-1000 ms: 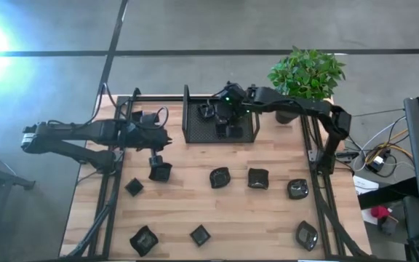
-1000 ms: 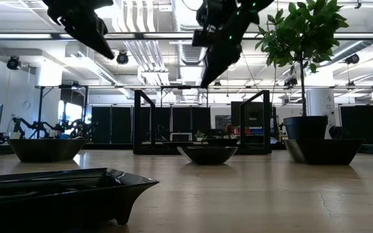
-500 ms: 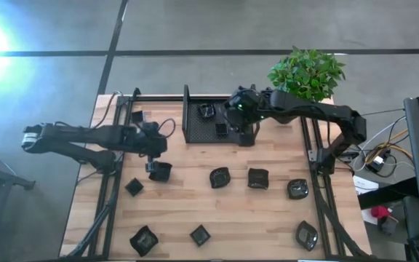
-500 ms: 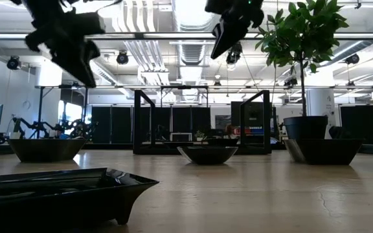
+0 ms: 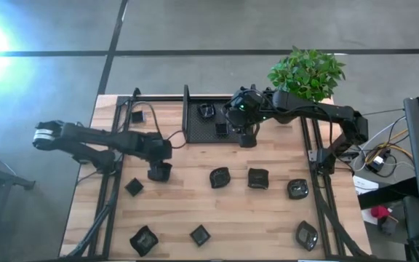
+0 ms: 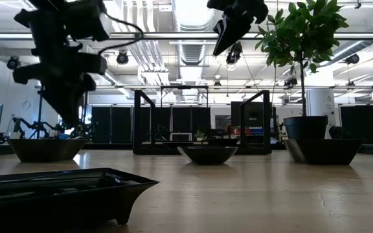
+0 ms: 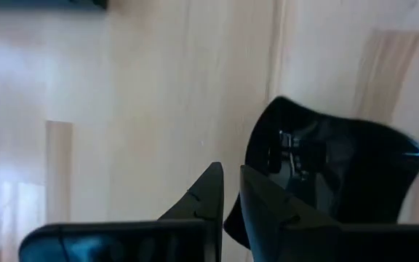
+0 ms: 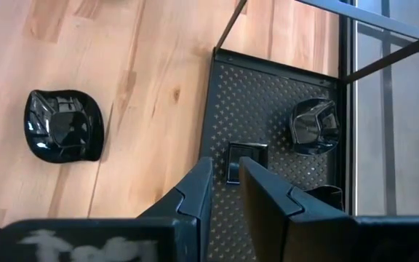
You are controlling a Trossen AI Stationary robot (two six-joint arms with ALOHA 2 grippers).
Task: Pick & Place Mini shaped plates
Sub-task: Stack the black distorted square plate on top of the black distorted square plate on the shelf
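The mini shaped plates lie mostly spread over the wooden counter (image 5: 195, 204): one plate (image 5: 159, 172) sits directly under the left claw (image 5: 156, 156), a row of three lies across the middle with a rounded plate (image 5: 220, 177) at its left end, and three more lie nearer the front edge, among them a small square plate (image 5: 200, 234) turned cornerwise like a diamond. Three further plates rest inside the black mesh tray (image 5: 195, 131) at the back of the counter, including a small square one (image 8: 245, 161) and a rounded one (image 8: 313, 125), while the third is partly hidden behind the right claw in the right wrist view. In the left wrist view the plate under the left claw is partly hidden behind that claw's own fingers (image 7: 275, 211), which stand close together with only a narrow gap and hold nothing. The right claw (image 5: 247, 138) hovers at the tray's right front corner, its fingers (image 8: 195, 193) likewise narrow and empty. In the low view the nearest plate (image 6: 63, 194) is cut off at the left edge. A potted plant (image 5: 305, 73) stands at the back right corner.
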